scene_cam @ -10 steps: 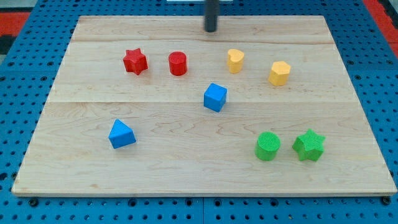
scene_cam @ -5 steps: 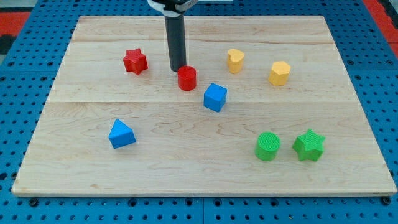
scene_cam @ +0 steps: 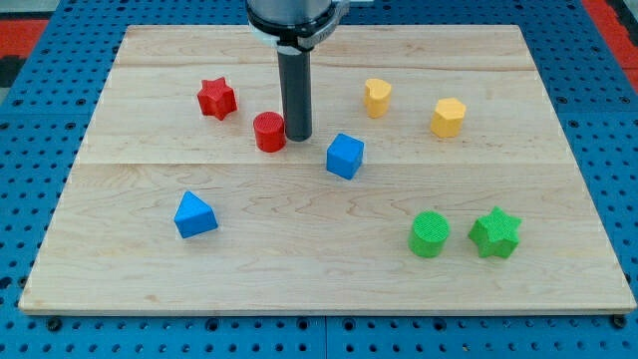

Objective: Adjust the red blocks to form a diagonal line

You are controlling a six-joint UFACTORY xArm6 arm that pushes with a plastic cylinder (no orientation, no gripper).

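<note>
Pressing against the right side of the red cylinder (scene_cam: 268,132), the rod's tip (scene_cam: 297,137) is working the alignment step on the bench (scene_cam: 319,269); the red star (scene_cam: 215,98) is sitting up-left of it; no pincer is fitted, so nothing is being grasped; the next push is probably needing only fine nudging.

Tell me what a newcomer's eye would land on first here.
The dark rod coming down from the view's top, with my tip right beside the red cylinder, on its right. The red star sits up-left of that cylinder, so the two reds lie on a slant.
</note>
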